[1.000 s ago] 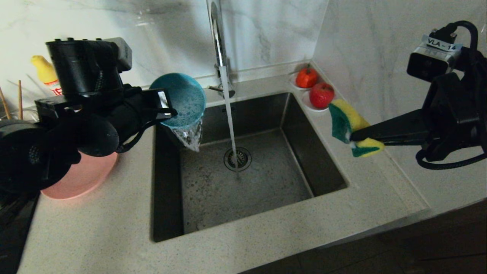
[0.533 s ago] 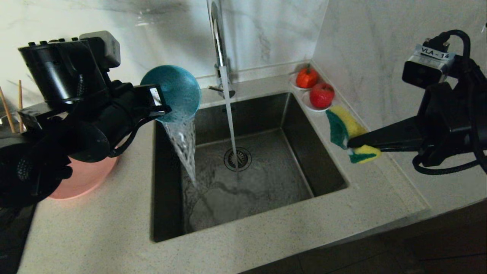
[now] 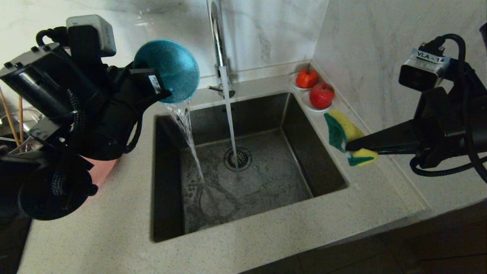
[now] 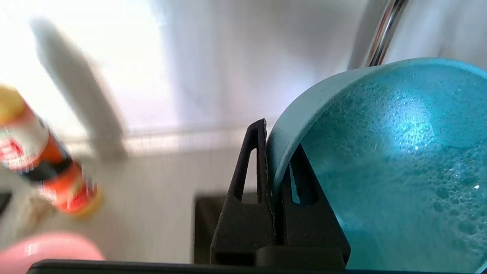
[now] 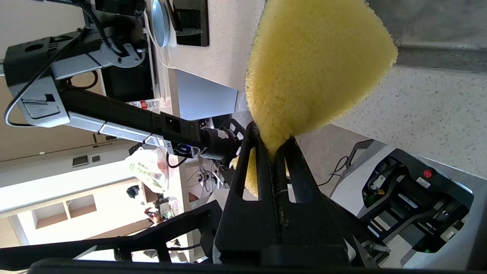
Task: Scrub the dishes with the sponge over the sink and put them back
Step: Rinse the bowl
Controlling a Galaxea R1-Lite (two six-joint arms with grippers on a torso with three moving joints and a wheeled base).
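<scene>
We have tipped the teal bowl [image 3: 167, 70] further, pouring into the sink [image 3: 243, 182], left gripper [image 3: 161, 91] jaws clamped on its rim, right gripper [image 3: 348, 145] jaws squeezing the sponge [image 3: 344, 135] above the desk [image 3: 380, 190].

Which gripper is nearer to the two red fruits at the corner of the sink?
Right. The right gripper, shut on the sponge, is just in front of the red fruits. The left gripper holds the bowl across the sink.
</scene>
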